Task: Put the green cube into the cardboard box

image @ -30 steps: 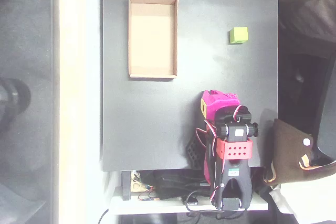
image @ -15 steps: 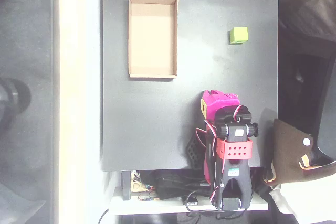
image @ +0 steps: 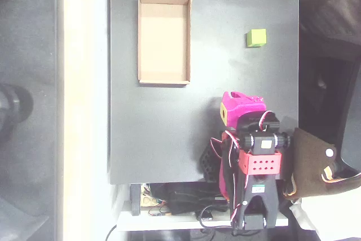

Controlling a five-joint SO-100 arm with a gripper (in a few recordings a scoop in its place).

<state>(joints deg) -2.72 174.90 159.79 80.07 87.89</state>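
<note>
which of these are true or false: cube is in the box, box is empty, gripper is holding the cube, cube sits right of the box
1. The green cube is in the cardboard box. False: it sits on the black table, apart from the box.
2. The box is empty. True.
3. The gripper holds the cube. False: it is well below the cube in the overhead view, not touching it.
4. The cube sits right of the box in the overhead view. True.
</note>
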